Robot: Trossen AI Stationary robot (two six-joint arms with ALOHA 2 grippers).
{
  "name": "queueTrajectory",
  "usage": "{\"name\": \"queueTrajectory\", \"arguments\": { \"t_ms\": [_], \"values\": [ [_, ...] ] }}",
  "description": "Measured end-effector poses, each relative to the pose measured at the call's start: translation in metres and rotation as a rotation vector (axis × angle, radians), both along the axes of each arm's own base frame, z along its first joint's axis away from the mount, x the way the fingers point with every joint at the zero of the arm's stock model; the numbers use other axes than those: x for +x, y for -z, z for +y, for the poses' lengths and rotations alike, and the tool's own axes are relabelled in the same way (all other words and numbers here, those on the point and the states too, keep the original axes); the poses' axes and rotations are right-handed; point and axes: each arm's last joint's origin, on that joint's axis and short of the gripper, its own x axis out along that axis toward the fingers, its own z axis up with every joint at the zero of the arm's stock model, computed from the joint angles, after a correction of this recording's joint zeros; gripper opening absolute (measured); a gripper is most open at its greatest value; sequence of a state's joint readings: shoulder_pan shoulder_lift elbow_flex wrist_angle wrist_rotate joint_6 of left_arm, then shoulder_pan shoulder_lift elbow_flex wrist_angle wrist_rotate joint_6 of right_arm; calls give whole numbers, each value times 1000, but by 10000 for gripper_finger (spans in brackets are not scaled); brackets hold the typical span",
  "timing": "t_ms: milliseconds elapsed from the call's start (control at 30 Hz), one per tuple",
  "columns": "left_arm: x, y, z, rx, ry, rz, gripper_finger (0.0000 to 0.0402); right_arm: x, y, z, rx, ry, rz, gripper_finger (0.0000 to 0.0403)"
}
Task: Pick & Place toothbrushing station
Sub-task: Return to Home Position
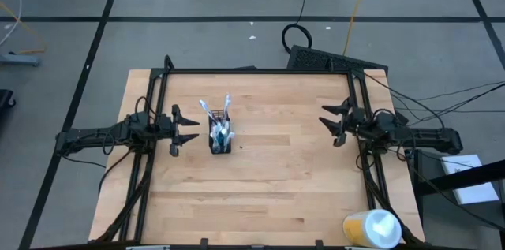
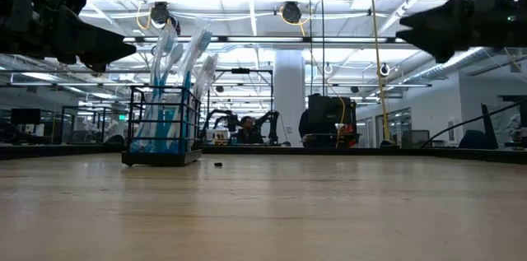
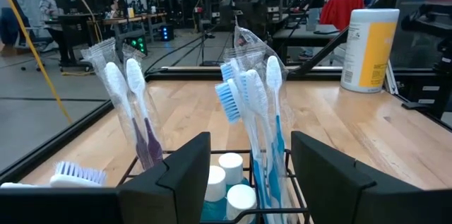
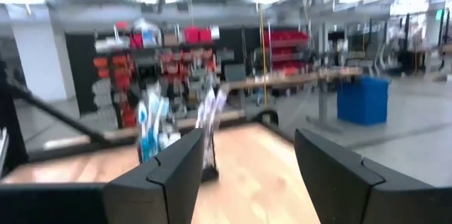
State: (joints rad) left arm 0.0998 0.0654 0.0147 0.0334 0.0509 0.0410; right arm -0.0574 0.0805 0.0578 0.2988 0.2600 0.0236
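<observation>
Both grippers partly open, empty

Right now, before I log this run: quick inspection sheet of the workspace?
Surface: wooden table, no spills seen.
Job's things: black mesh holder upright, holding toothbrushes and tubes.
Clutter: dark speck beside the holder; yellow-and-white container at a table corner.
Grippers: left gripper open, empty, beside the holder; right gripper open, empty, opposite.
Cables: loose cables on floor beyond table.
Surroundings: person seated in room behind.
</observation>
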Motion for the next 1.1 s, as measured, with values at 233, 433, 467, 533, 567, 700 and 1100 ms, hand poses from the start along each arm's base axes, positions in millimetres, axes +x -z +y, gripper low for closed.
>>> {"name": "queueTrajectory", "arguments": {
  "t_ms": [233, 433, 467, 533, 567, 700, 1100],
  "values": [
    [0, 0, 0, 0, 0, 0, 202, 1, 14, 0, 77, -15, 122, 212],
    [0, 0, 0, 0, 0, -1, 202, 2, 16, 4, 73, -142, 141, 212],
    [0, 0, 0, 0, 0, -1, 203, 2, 16, 4, 74, -144, 149, 212],
    [0, 0, 0, 0, 0, -2, 202, 2, 19, 4, 77, -142, 174, 212],
    [0, 0, 0, 0, 0, -2, 203, 2, 20, 4, 78, -141, 180, 212],
    [0, 0, 0, 0, 0, -2, 203, 2, 21, 4, 83, -143, 194, 212],
    [0, 0, 0, 0, 0, -2, 203, 2, 18, 4, 156, -151, 139, 212]
  ]
}}
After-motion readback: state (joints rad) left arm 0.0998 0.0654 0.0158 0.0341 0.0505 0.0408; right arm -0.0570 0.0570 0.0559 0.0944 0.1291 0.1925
